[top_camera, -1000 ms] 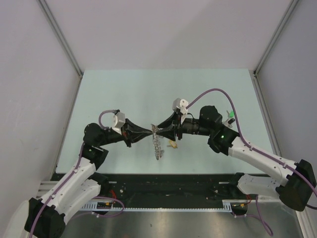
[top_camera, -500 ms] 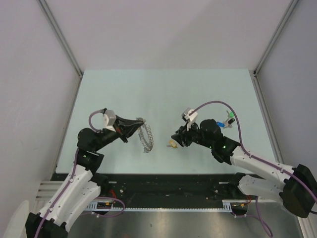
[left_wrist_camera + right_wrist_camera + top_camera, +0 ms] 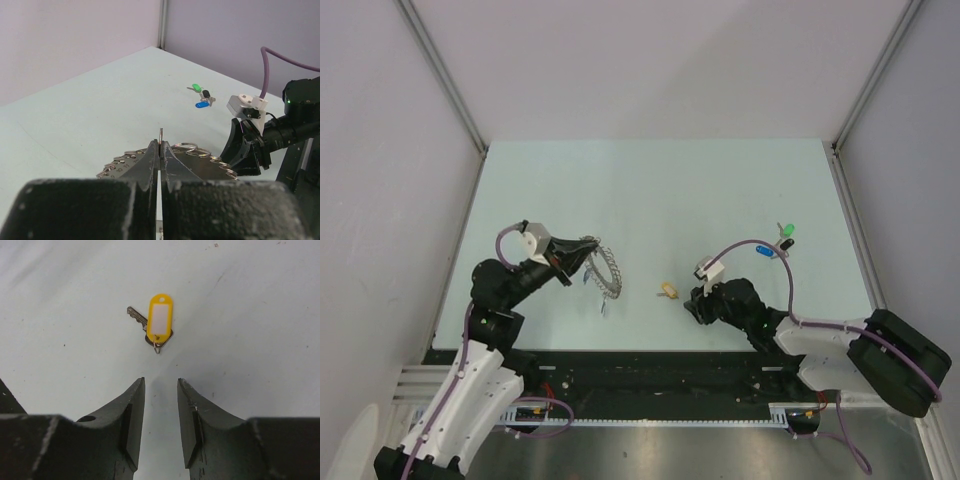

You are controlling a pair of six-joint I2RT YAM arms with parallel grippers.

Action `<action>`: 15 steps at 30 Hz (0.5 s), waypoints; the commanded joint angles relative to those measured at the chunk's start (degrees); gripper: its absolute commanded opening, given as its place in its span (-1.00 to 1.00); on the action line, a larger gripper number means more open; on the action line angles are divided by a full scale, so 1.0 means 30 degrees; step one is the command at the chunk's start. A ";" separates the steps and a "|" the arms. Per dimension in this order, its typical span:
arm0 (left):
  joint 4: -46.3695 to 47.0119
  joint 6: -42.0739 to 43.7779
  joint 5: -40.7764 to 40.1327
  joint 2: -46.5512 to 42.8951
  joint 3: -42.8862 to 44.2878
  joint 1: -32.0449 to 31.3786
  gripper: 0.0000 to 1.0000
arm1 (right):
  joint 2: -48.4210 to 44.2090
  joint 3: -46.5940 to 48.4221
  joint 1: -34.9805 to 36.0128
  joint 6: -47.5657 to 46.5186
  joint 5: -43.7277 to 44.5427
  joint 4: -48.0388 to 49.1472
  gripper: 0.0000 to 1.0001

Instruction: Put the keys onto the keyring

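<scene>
Alignment: centre the half-open, empty right end effector (image 3: 161, 386) over the yellow key (image 3: 158, 324), lying near the table's (image 3: 670, 185) near edge, then descend. The left end effector (image 3: 160, 143) is clamped on the keyring (image 3: 607, 268) toward the left edge.

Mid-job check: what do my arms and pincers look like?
The left arm and right arm have white shells with black joints. A purple cable runs along each. Each wrist carries a small white block. The left pincer and right pincer are matte black with tapered fingers. A green light glows on the right arm.
</scene>
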 commanded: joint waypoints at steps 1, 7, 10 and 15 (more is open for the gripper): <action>0.0887 0.0382 -0.0119 -0.0308 0.0759 0.0414 -0.99 | 0.1193 -0.0348 0.0089 -0.0276 0.0774 0.4143 -0.26; 0.1617 -0.0145 0.0321 -0.0104 0.0466 0.0561 -0.99 | 0.3362 -0.0348 0.0089 -0.0540 -0.0422 0.6253 -0.28; 0.1794 -0.0350 0.0438 0.0072 0.0378 0.0590 -0.99 | 0.4330 -0.0319 0.0176 -0.0540 -0.0809 0.7074 -0.31; 0.1912 -0.0527 0.0614 0.0366 0.0378 0.0678 -0.99 | 0.5473 -0.0319 0.0206 -0.0804 -0.0663 0.7954 -0.33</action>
